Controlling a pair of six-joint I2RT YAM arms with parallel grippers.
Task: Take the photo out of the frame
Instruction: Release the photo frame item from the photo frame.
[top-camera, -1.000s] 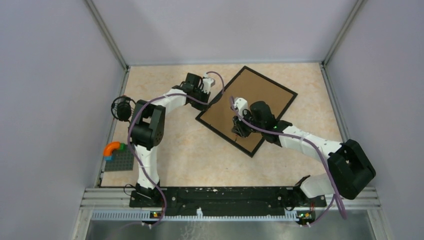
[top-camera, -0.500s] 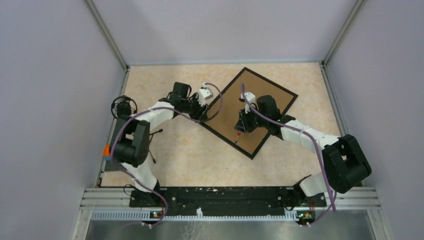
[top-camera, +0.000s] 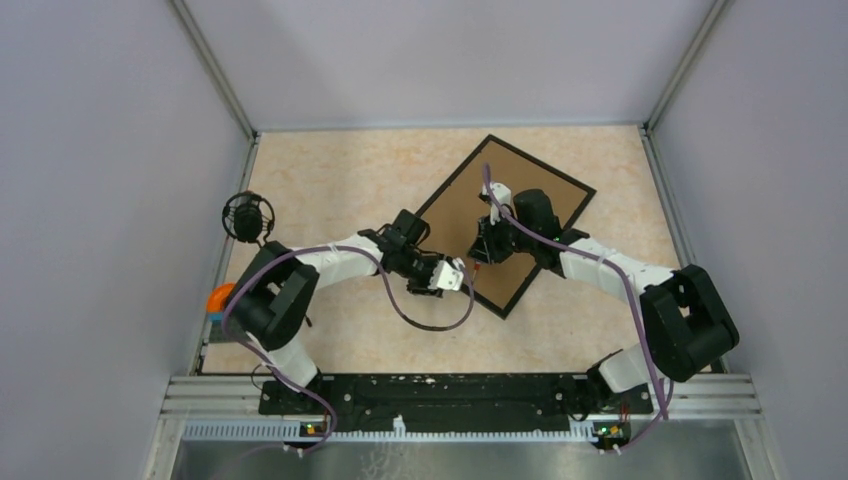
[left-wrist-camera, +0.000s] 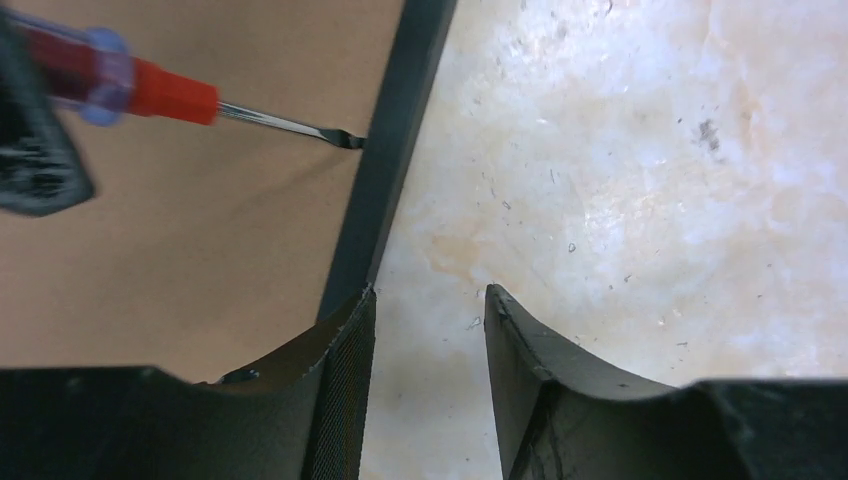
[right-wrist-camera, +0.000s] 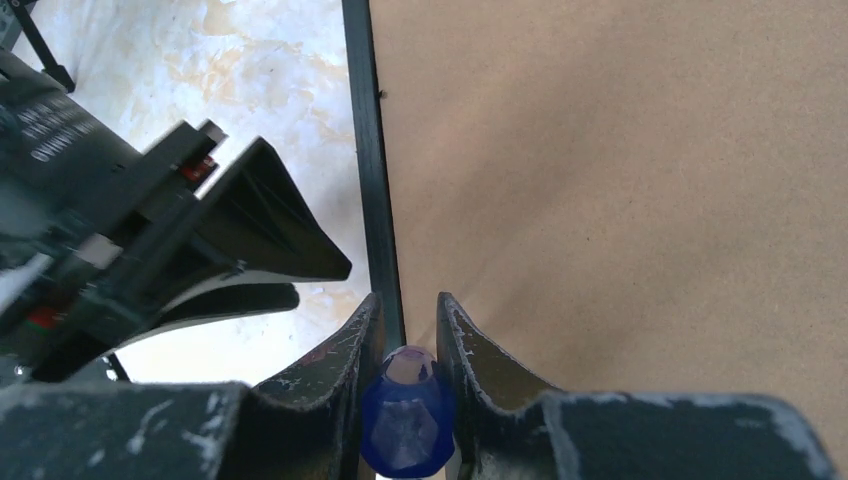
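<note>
left wrist view, nearest first. item: left fingers, spread apart and holding nothing. one sits above the frame's rail, the other above bare surface; whether they touch either, you cannot tell. item: frame, thin black, lying back-up and set diagonally on the surface. item: backing board, plain brown, seated inside the rails. item: screwdriver, blade tip at the rail's inner edge. item: right fingers, clenched on the screwdriver handle. item: photo, not visible; judge it to be under the board, inside the frame. step in hand: prising the board loose. next: you'd lever the blade under the board's edge and bring the left fingers in to catch it as it lifts.
</note>
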